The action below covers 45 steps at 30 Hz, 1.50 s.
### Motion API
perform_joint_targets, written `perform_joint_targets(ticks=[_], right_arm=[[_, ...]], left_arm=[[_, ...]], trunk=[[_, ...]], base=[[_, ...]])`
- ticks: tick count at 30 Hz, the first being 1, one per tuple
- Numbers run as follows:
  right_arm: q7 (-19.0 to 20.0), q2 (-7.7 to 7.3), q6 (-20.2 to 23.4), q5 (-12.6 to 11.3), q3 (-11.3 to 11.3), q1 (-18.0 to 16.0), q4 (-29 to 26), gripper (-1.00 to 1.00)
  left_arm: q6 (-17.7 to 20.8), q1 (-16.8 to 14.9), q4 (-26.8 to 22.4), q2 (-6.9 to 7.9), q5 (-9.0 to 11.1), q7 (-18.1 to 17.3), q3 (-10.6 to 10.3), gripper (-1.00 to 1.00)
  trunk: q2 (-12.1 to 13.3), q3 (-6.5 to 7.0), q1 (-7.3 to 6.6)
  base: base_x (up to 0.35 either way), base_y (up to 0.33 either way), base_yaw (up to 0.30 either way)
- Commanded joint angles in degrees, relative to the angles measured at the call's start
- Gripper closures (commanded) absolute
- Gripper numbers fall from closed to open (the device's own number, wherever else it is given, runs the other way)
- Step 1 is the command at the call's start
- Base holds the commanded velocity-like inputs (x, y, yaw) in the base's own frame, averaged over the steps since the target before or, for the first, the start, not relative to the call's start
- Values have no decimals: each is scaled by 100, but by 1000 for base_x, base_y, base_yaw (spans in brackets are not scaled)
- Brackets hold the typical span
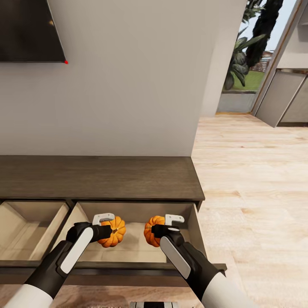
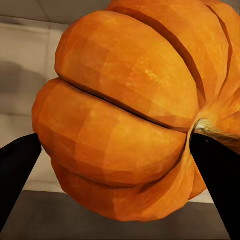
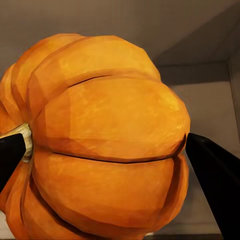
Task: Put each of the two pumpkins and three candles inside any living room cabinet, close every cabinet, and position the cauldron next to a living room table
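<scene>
Both arms reaching into right open drawer [image 1: 194, 229] of dark-brown cabinet [image 1: 98, 177]. Left gripper [image 1: 112, 231] pinching left pumpkin [image 1: 114, 233], fingers [image 2: 17, 170] pressing on both flanks, stem lying sideways beside one finger. Right gripper [image 1: 155, 231] pinching right pumpkin [image 1: 150, 229] same way, fingers [image 3: 215, 170] touching each side. Both pumpkins sitting over pale drawer floor, apart from each other; contact with floor unclear. Left drawer [image 1: 25, 226] also standing open. TV [image 1: 30, 30] hanging on wall above
</scene>
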Motion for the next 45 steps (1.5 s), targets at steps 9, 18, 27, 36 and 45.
perform_joint_targets(ticks=[9,18,27,36,45], right_arm=[[-36,-8,12,-30,14,-6,-17,100],[-10,-14,-12,-20,22,-6,-26,100],[31,-15,-13,-20,22,-6,-22,100],[31,-14,-12,-31,19,-6,-17,-100],[22,-14,-12,-32,18,-6,-17,-100]], left_arm=[[2,-3,-7,-3,53,65,-18,100],[3,-5,-7,1,63,65,-14,100],[17,-5,-7,6,71,57,-6,100],[21,-7,-7,6,73,56,2,100],[21,-6,-7,6,73,56,2,100]], trunk=[[-5,-50,3],[-5,-50,3],[-5,-50,3],[-5,-50,3],[-5,-50,3]], base=[[0,0,0],[0,0,0],[0,0,0],[0,0,0],[0,0,0]])
